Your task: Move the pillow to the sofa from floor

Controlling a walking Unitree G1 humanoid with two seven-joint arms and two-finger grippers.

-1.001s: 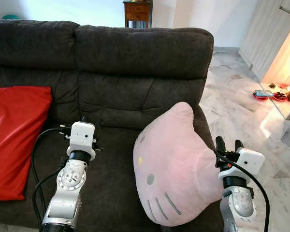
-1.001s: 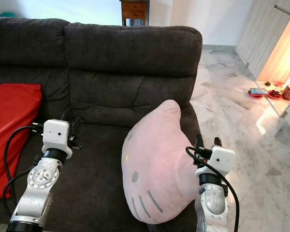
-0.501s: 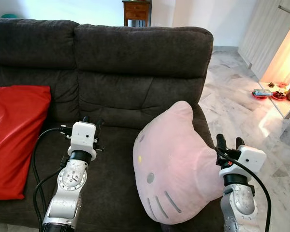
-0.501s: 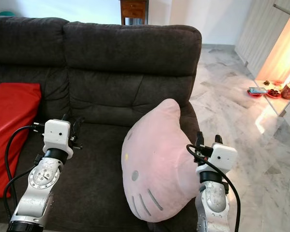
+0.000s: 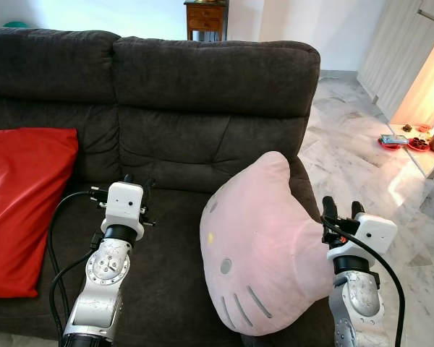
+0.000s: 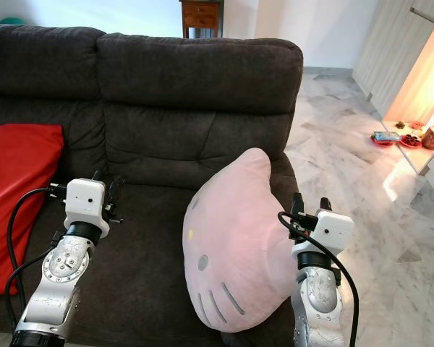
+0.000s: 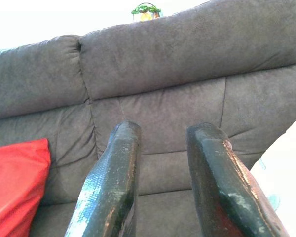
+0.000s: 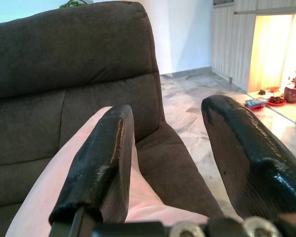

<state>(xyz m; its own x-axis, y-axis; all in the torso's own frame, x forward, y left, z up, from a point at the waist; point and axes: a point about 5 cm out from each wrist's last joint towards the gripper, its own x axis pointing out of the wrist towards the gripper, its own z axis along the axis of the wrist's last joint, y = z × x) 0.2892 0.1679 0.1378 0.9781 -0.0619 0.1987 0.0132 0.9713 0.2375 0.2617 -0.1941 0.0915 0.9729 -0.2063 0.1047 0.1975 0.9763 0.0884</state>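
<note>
A pink cat-face pillow (image 5: 264,249) leans on the right seat of the dark grey sofa (image 5: 202,94), its pointed ear up against the backrest. My right gripper (image 5: 340,209) is open beside the pillow's right edge, over the sofa's right end; in the right wrist view one of its fingers (image 8: 101,163) lies against the pink fabric (image 8: 44,197). Left of the pillow, my left gripper (image 5: 137,179) stands open over the middle seat, holding nothing; the left wrist view has its fingers (image 7: 113,182) aimed at the backrest.
A red cushion (image 5: 22,202) lies on the sofa's left seat. Marble floor (image 5: 369,166) stretches to the right, with a low lit shelf holding small items (image 5: 412,141). A wooden cabinet (image 5: 205,18) stands behind the sofa.
The right gripper has shifted very slightly beside the pillow; pillow and left arm are as before.
</note>
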